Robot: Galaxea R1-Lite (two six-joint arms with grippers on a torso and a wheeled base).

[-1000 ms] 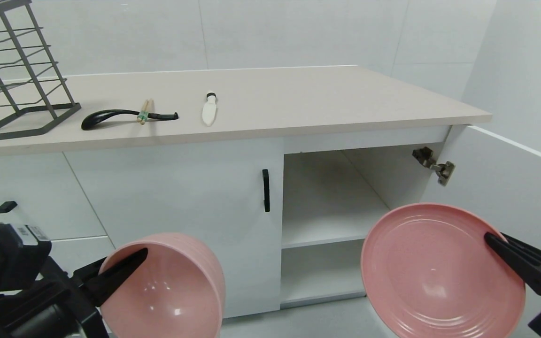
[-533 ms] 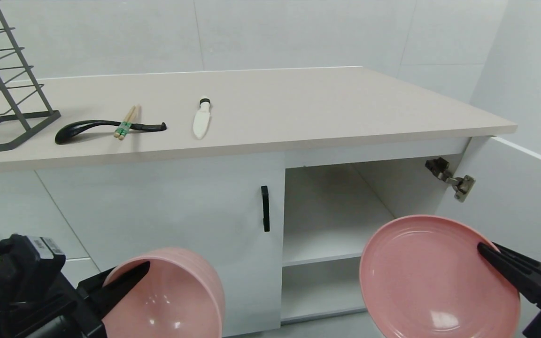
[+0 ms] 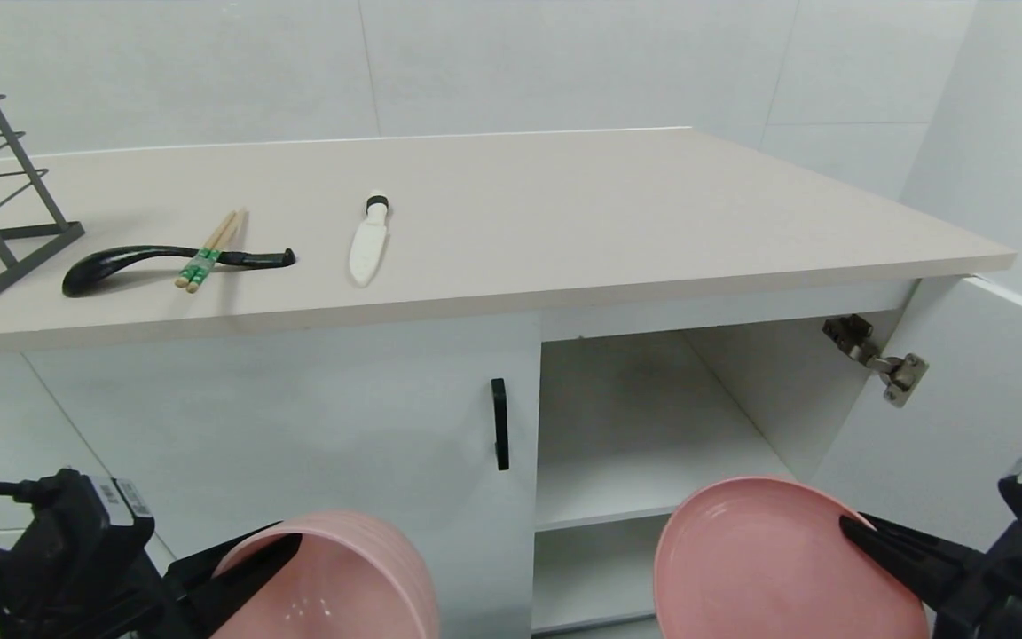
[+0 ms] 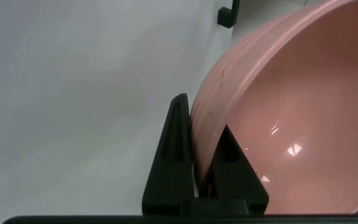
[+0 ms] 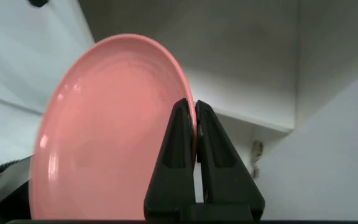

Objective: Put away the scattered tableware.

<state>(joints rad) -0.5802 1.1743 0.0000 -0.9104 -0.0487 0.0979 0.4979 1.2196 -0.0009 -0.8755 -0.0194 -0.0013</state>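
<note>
You have on view: round pink ribbed bowl [image 3: 360,577] | flat round pink plate [image 3: 759,577] | glossy black curved spoon [image 3: 85,278] | pale wooden chopsticks [image 3: 209,250], green bands | white knife [image 3: 367,244], black collar | beige desk [image 3: 609,213] | white cabinet [image 3: 298,417], black bar handle [image 3: 499,435]

We see our left gripper [image 4: 201,119] pinching the rim of a pink bowl [image 4: 291,106], one black finger [image 4: 174,155] lying against the ribbed outer wall and the other just inside the glossy hollow. The bowl is tipped on its side. Behind it runs a plain white panel [image 4: 73,87], with a black handle [image 4: 229,12] near the bowl's rim.
</note>
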